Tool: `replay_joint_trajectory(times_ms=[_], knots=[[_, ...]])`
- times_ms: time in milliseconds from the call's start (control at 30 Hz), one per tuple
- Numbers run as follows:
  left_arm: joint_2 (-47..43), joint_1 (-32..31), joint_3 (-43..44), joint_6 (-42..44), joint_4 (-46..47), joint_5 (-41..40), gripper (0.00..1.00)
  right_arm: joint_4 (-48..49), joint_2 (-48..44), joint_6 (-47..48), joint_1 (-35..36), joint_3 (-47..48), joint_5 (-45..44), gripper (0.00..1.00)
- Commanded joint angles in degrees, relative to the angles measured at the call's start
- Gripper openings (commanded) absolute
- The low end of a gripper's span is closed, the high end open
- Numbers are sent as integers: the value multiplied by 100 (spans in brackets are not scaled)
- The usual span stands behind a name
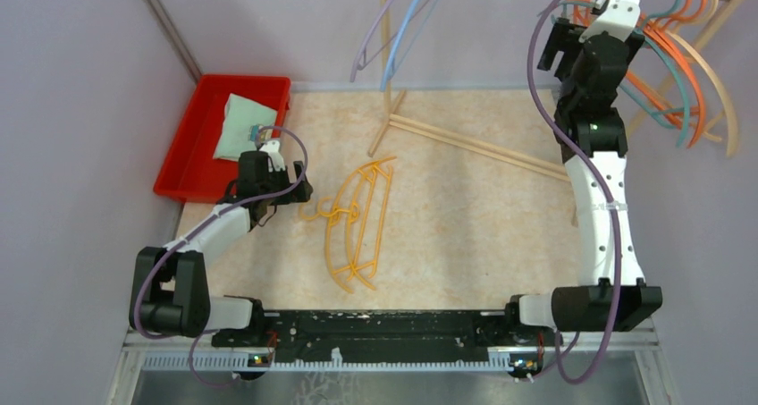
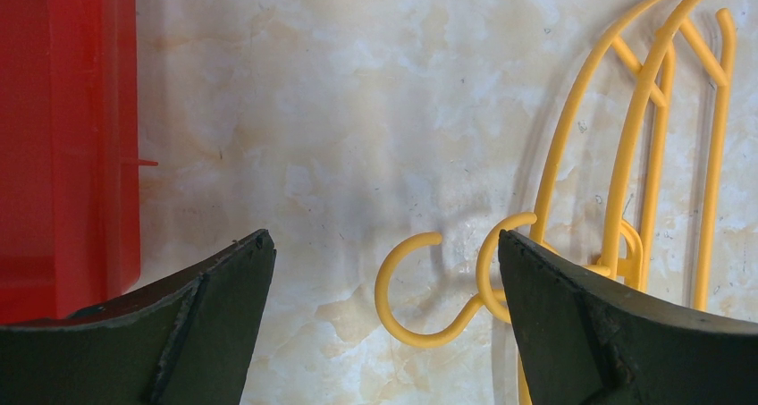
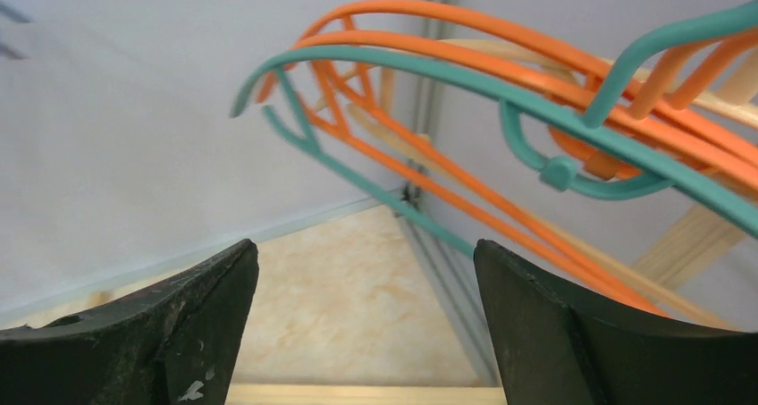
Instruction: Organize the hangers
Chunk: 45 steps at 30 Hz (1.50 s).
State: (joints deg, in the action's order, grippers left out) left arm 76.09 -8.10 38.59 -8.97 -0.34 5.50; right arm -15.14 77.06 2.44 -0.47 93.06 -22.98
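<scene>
The pale marbled counter (image 1: 465,217) is carrying the light wooden rack frame (image 1: 474,146) at the back and a red plastic bin (image 1: 183,168) at the left.

Most of the job is looking done. A cluster of orange, teal and beige curved plastic hangers (image 1: 684,74) is hanging at the upper right, and the lavender and light blue thin plastic hangers (image 1: 402,21) are hanging at the top centre. What seems left is the yellow thin plastic hangers (image 1: 357,226), two as far as I can tell, which are lying overlapped on the counter, not yet hung.

The right hand (image 1: 563,52) is hovering high beside the hung cluster with its fingers apart and gripping nothing. The left hand (image 1: 299,190) is hovering low, just beside the yellow hooks, also spread and empty.

The left wrist view is showing the yellow hook tops (image 2: 429,289) lying between the spread fingers, detail the top view is blurring. Only the top view is showing both groups together.
</scene>
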Motion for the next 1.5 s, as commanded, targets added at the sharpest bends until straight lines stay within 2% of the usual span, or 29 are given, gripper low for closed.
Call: replay_joint_trajectory(times_ms=[0,167,367,467,533,667,833,967,1100,1233,1467], knots=[[64,23,-18,-48,121,29,100,-594,-329,-689,348,362,901,90],[33,27,-1,-70,67,-27,100,-1229,-226,-757,1185,538,1022,94],[15,26,17,-70,89,-26,100,-2083,227,-1606,1446,909,2438,96],[37,27,25,-50,91,-19,100,-2442,472,-1334,2444,862,1624,97],[29,28,35,-55,78,-66,100,-2525,614,-1414,2995,731,1415,97],[15,34,50,-71,67,-119,100,-2422,879,-1691,3985,346,1398,95],[27,96,60,-166,76,-78,100,-2550,1671,-1703,4961,506,1492,90],[42,242,179,-255,52,46,100,-2372,2293,-1769,5270,484,1796,85],[137,330,478,-359,-198,-46,100,-1903,2477,-2088,5346,9,2151,78],[124,393,574,-369,-305,-38,100,-1831,2665,-1989,5514,-219,1932,75],[39,552,540,-254,-243,-26,100,-1453,3032,-2129,5773,-520,2046,69]])
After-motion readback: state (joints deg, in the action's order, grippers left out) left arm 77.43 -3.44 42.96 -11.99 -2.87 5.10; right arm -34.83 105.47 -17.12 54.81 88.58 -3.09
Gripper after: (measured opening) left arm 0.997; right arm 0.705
